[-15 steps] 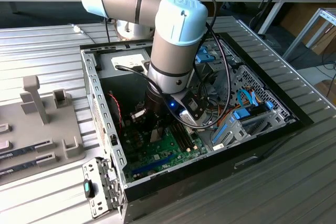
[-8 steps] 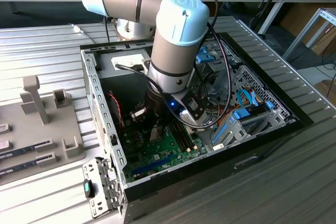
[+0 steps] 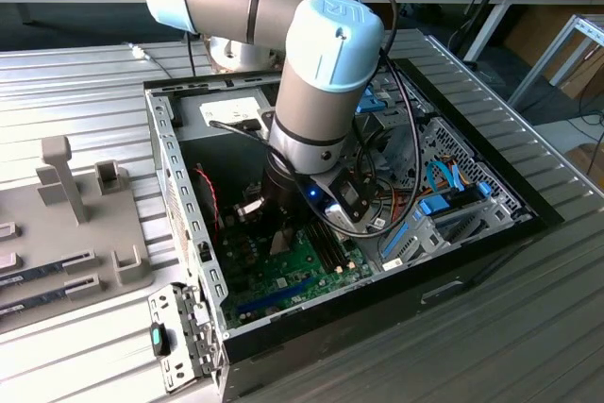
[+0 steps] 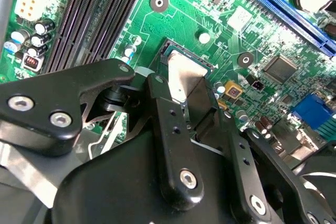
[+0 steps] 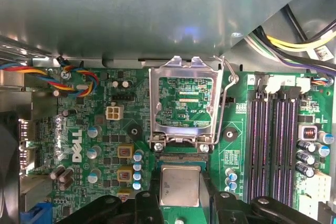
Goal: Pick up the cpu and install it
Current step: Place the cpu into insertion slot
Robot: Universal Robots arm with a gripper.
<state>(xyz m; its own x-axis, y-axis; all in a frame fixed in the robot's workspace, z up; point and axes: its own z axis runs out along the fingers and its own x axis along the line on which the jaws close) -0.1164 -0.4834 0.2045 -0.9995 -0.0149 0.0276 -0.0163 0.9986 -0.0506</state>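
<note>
Arm angled steeply down, pincer pointing downward, fingers closed against the cpu sides

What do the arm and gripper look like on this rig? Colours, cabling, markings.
The arm is thick silver-grey tubing with rounded pale-blue joint caps, one bearing an embossed logo. Black cables loop beside it, and a small blue light glows near the wrist. The gripper is matte black, with flat linkage fingers pinned with silver screws.

Open socket frame — beside end effector
</note>
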